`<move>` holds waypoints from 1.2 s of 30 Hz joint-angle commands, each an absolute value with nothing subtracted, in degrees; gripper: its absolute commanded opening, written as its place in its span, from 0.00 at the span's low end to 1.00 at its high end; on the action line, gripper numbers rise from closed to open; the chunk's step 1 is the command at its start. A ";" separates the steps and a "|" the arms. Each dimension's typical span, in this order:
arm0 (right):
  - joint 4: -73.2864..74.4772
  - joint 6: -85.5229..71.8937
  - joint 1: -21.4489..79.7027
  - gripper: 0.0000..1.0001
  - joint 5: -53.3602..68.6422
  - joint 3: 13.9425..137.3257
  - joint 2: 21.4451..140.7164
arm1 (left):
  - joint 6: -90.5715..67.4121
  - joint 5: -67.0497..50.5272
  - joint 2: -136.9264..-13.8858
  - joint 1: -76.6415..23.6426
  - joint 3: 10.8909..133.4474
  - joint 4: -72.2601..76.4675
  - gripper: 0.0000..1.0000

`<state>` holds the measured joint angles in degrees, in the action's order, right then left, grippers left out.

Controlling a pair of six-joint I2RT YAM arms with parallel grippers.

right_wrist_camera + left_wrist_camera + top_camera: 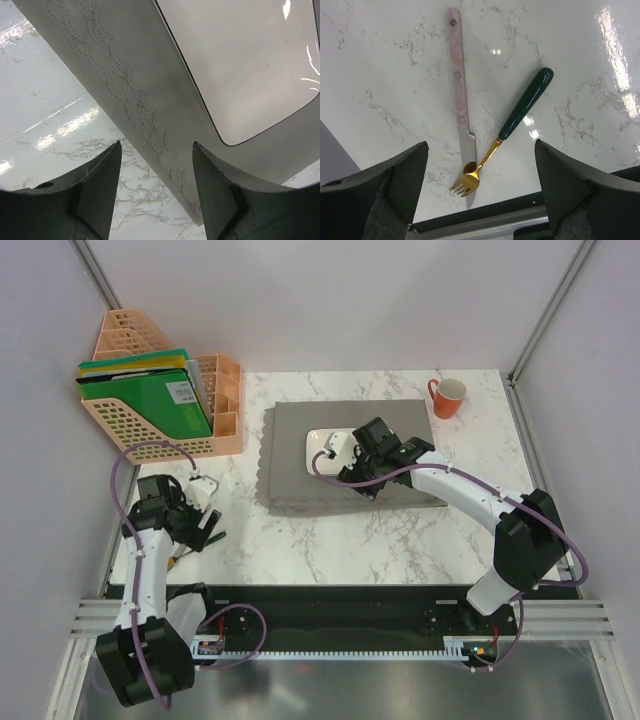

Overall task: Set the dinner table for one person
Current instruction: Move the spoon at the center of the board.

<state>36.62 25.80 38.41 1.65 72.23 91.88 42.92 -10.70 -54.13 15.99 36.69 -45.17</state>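
The dinner table point(330, 540) is white marble with grey veins. On it lies a grey scallop-edged placemat point(290, 475) bearing a white rectangular plate point(325, 445). My right gripper point(358, 472) hovers open above the plate and mat. In the right wrist view the mat's scalloped edge point(150, 115) runs between the jaws, the plate point(250, 65) beyond. My left gripper point(480, 190) stands wide open over a pink-handled knife point(457, 75) and a green-handled gold fork point(525, 105), the fork's tines crossing the knife blade near the table's front edge. Neither gripper holds anything.
An orange mug point(447, 397) stands at the back right of the table. A peach file organiser point(160, 390) with green folders sits at the back left. The black front rail point(485, 212) runs just below the cutlery.
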 commanded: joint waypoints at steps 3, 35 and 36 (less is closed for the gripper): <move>34.98 25.93 38.50 0.66 1.05 73.47 93.51 | 49.48 -7.83 -55.63 16.00 32.61 -44.65 0.91; 36.12 26.10 38.67 0.62 1.93 71.81 93.16 | 41.66 -0.87 -75.76 15.82 35.77 -34.19 0.02; 36.12 26.10 38.58 0.62 1.93 71.81 93.25 | 41.40 -1.05 -75.85 15.73 36.64 -34.10 0.02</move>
